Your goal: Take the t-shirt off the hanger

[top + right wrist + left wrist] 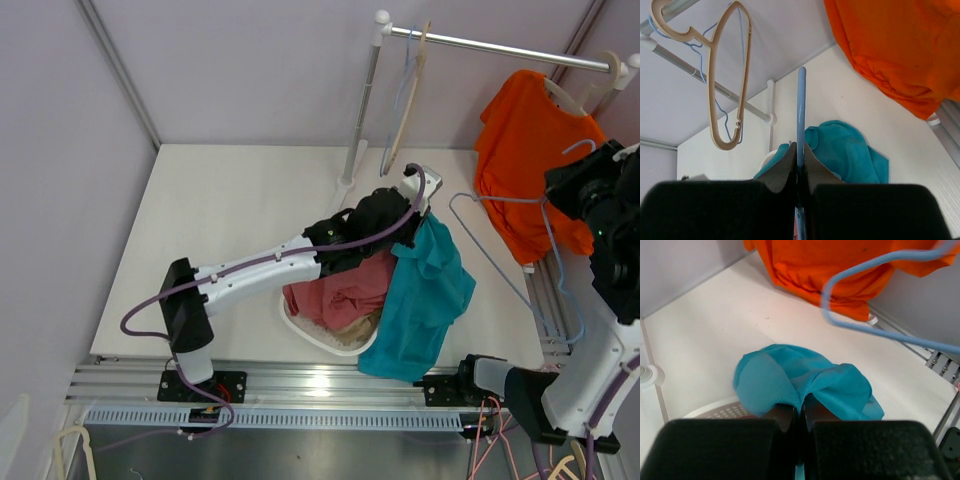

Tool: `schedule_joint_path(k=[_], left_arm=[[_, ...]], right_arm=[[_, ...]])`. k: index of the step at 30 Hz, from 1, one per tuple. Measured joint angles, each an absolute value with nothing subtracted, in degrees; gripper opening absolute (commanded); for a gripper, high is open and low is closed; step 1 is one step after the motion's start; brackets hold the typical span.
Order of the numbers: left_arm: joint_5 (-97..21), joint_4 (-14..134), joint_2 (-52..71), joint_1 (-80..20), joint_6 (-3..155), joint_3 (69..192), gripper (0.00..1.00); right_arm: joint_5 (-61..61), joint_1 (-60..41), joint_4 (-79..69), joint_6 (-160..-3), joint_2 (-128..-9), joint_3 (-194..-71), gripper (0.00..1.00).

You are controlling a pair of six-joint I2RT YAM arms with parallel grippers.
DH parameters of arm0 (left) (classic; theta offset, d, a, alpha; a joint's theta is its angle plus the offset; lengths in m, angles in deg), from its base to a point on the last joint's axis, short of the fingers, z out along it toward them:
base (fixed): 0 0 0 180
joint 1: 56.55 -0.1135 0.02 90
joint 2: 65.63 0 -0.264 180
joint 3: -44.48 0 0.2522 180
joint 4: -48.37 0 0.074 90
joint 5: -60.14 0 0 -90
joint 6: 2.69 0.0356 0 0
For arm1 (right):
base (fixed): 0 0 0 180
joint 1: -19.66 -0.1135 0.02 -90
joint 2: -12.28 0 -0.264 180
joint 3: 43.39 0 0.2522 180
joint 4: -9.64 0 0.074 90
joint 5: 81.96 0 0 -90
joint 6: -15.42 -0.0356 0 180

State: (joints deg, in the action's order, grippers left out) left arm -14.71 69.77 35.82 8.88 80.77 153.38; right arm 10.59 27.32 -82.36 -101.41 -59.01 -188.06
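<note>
Crumpled teal shirt [425,295] at centre: soft matt cloth. Orange shirt [525,150] at 2 o'clock: matt knit. Blue hanger [801,110]: thin, smooth, glossy. Beige hanger [745,75]: smooth, satin. Rail [500,46] at 1 o'clock: shiny metal. Table [230,220]: matt white.

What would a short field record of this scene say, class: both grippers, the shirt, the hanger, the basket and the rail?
left gripper: shut on the teal t-shirt, above the basket
right gripper: shut on the blue wire hanger
blue wire hanger: looks bare, beside the teal t-shirt
basket: white, holds pink clothing
rail: carries an orange t-shirt and an empty beige hanger
</note>
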Motion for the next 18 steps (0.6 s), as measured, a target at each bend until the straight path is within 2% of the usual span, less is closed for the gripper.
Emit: schedule_joint_path(k=[9, 18], left_arm=[[-25.9, 78.6, 34.8, 7.1, 78.3, 156.8, 0.01], [-30.3, 80.4, 25.4, 7.7, 83.6, 177.5, 0.01]], right_arm=[[19.4, 27.3, -79.1, -100.3, -53.3, -183.0, 0.00], [20.3, 27.3, -66.5, -99.8, -54.8, -172.4, 0.00]])
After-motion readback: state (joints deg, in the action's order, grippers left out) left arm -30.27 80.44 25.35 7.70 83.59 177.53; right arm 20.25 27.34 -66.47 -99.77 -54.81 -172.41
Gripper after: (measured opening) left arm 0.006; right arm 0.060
